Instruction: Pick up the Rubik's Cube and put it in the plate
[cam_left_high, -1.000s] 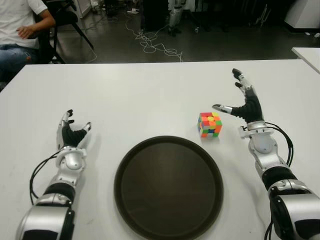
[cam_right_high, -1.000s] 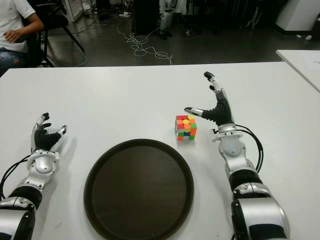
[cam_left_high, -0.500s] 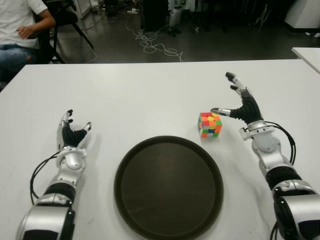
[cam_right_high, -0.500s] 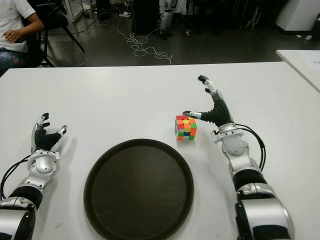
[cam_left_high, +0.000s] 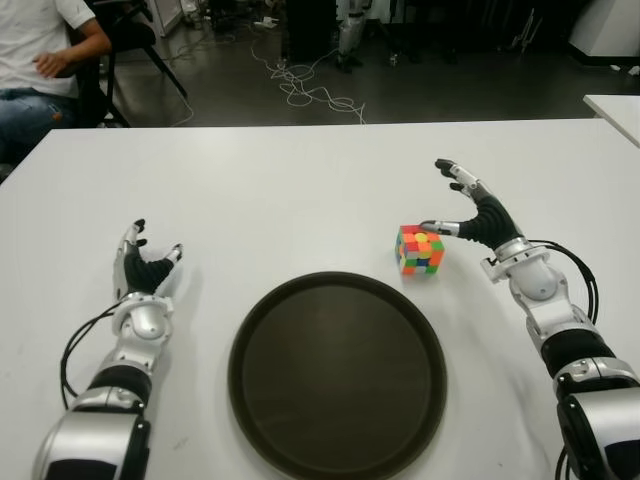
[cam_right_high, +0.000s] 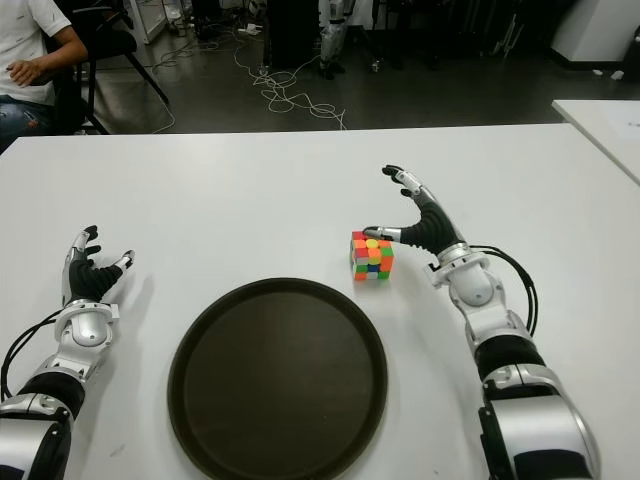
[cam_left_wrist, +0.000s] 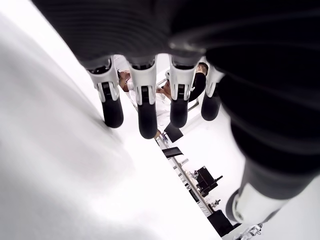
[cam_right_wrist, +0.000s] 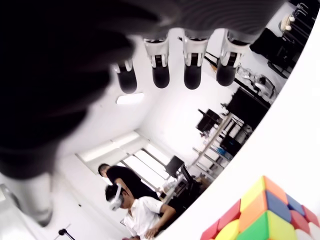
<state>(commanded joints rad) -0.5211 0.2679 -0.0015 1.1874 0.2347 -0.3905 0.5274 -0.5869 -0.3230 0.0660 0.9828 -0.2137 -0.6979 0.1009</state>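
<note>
Tabletop (cam_left_high: 300, 190) surface is white and carries all task items. Near its left edge, the left robot hand (cam_left_high: 143, 268) shows well to the left of the plate, palm facing inward, fingers (cam_left_wrist: 143, 107) extended and relaxed, holding nothing. The left wrist view confirms four straight fingers with no object between them.

At centre, nearest the robot, the plate (cam_left_high: 337, 372), a round dark brown tray with a raised rim, lies flat on the tabletop. Its interior holds no object.

Just beyond the upper right rim of the plate, the Rubik's Cube (cam_left_high: 420, 249) stands on the tabletop, apart from the plate. Its faces show mixed orange, green, yellow, red and blue tiles.

To the right of the cube, the right robot hand (cam_left_high: 470, 212) is positioned just beside and slightly above it. The hand is spread wide: the thumb tip (cam_left_high: 429, 227) reaches over the cube's top right edge, and the other fingers (cam_right_wrist: 193, 67) arch outward beyond the cube. Contact between thumb and cube cannot be determined. The right wrist view shows the cube (cam_right_wrist: 262, 212) below the open fingers, not enclosed.

At the far left, beyond the tabletop, a seated person (cam_left_high: 40, 60) in a white shirt is partly visible.
</note>
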